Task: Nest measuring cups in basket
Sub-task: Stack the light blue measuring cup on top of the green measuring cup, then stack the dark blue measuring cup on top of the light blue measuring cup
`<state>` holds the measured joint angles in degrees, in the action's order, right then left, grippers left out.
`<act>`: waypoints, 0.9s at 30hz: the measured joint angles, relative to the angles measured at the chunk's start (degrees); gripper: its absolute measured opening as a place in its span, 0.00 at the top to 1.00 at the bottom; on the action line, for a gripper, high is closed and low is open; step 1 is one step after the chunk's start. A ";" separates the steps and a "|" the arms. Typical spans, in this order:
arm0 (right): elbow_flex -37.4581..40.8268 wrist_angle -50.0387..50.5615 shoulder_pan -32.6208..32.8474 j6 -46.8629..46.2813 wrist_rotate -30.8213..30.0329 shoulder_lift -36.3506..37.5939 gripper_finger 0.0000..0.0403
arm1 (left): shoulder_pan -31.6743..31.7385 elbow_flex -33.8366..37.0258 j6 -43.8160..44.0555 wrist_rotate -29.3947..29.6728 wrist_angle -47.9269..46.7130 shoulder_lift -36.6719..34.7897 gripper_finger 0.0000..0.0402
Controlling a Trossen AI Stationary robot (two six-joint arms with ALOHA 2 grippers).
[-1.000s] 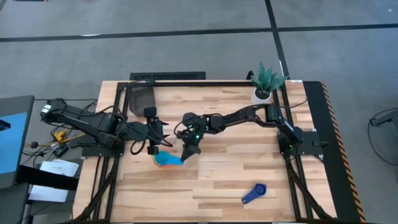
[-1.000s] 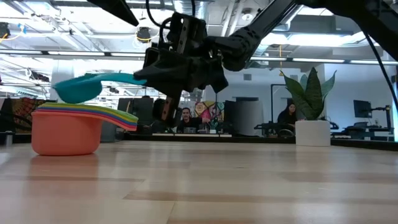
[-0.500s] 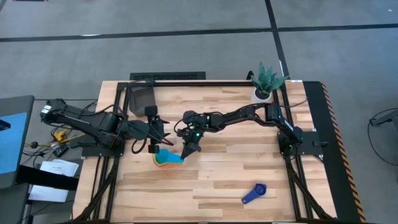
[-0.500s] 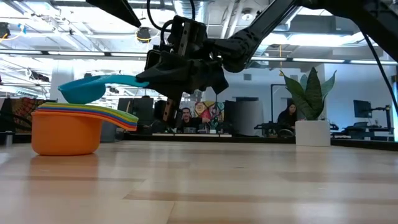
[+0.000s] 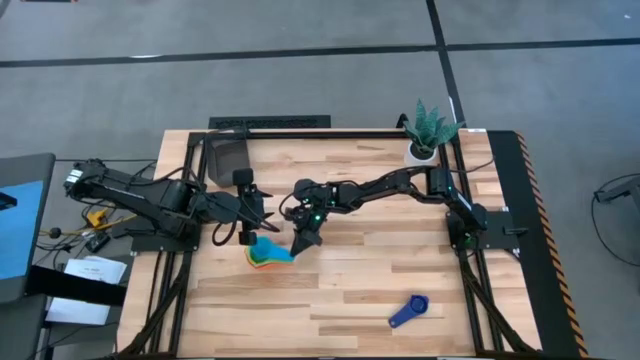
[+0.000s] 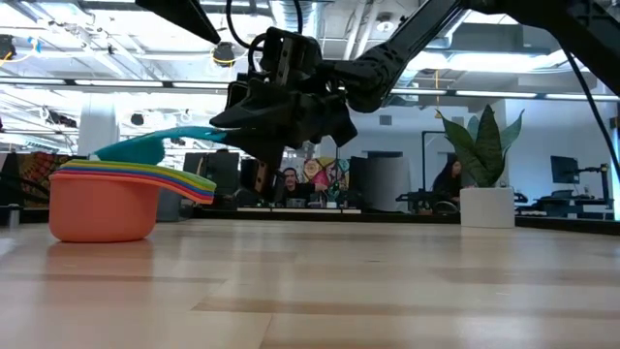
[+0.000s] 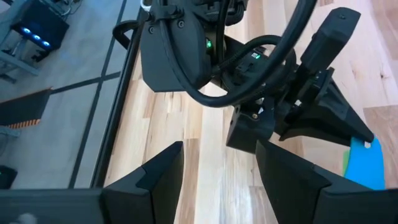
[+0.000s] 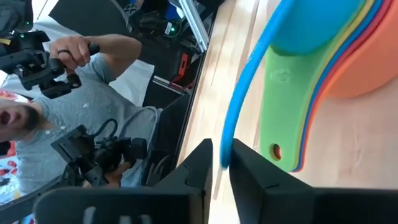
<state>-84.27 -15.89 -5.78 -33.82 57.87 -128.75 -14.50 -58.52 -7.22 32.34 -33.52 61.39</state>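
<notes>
A nested stack of measuring cups [image 5: 266, 257] stands on its orange bottom cup [image 6: 101, 210] in the left part of the table, with the yellow and green handles [image 8: 286, 115] fanned out. My right gripper [image 5: 297, 246] is just right of the stack and opening on the light blue cup [image 6: 155, 147], whose bowl sits in the top of the stack. My left gripper [image 5: 252, 212] hovers open at the stack's far left and touches nothing. A dark blue cup [image 5: 407, 311] lies alone near the near edge. The dark basket [image 5: 228, 155] stands at the far left corner. My right gripper has the light blue cup's flat handle [image 8: 227, 140] near its free end between its two fingers [image 8: 200, 167], on the handle's two faces. It comes from the table's right, slanting down, with the fingers along the handle. The bowl [image 8: 311, 25] rests in the stack, and the handle slopes up toward the gripper.
A white pot with a green plant [image 5: 428, 132] stands at the far right corner. The wood table [image 5: 360, 285] lies bare between the stack and the dark blue cup. A person holding a controller [image 8: 74, 56] shows beyond the table in the right wrist view.
My right gripper has tipped the light blue cup and lowered it. The bowl hung just above the stack a second ago and now sits sunk in the stack's top, with the handle sloping up. The gripper has begun to open on the handle.
</notes>
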 joint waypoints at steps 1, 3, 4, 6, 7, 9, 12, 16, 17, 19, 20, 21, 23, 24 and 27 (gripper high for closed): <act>0.00 0.31 0.00 0.14 0.04 0.00 0.80 | 0.00 0.00 0.00 0.00 0.00 0.00 0.52; 0.00 0.89 0.00 0.68 0.10 0.00 0.78 | 0.00 0.00 0.00 0.00 0.00 0.00 0.52; 0.00 0.92 0.01 0.68 0.39 0.00 0.77 | 0.00 0.00 0.00 0.00 0.00 0.00 0.52; 0.00 1.01 0.02 0.70 0.52 0.01 0.76 | 0.00 0.00 0.04 0.00 0.00 0.00 0.52; 0.00 1.37 0.02 0.70 0.52 0.02 0.76 | 0.00 0.01 0.12 -0.01 0.00 0.00 0.52; 0.02 2.50 -0.13 0.83 0.52 0.02 0.76 | 0.00 0.02 0.44 -0.03 0.00 0.00 0.52; 0.02 2.85 -1.03 0.42 0.44 0.02 0.76 | 0.00 0.03 2.63 -0.49 -0.52 0.00 0.52; 0.02 3.23 -2.82 -0.85 -1.71 0.04 0.76 | -0.02 1.90 8.04 -3.77 -1.35 0.54 0.52; 0.02 3.27 -3.16 -0.83 -2.36 0.12 0.76 | -0.02 2.70 9.54 -4.41 -1.85 0.55 0.52; 0.02 3.23 -3.90 -0.68 -2.73 0.15 0.76 | -0.02 4.27 12.39 -5.47 -1.86 0.53 0.52; 0.02 3.20 -4.21 -0.67 -2.72 0.15 0.76 | -0.07 5.04 13.68 -5.63 -1.89 0.53 0.52; 0.02 3.13 -4.46 -0.66 -2.75 0.15 0.76 | -0.10 5.81 14.88 -5.66 -1.94 0.53 0.52; 0.02 2.92 -4.77 -0.53 -2.80 0.16 0.76 | -0.28 7.13 17.17 -5.66 -1.79 0.53 0.52; 0.02 2.92 -4.90 -0.32 -2.80 0.17 0.76 | -0.33 7.76 17.99 -5.64 -1.75 0.54 0.52; 0.02 2.96 -4.98 1.33 -3.40 0.17 0.76 | -0.62 9.33 20.80 -5.66 -1.72 0.78 0.54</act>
<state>-84.25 -12.93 -10.76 -32.49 54.47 -128.57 -15.13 -49.19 13.58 26.68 -35.24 62.16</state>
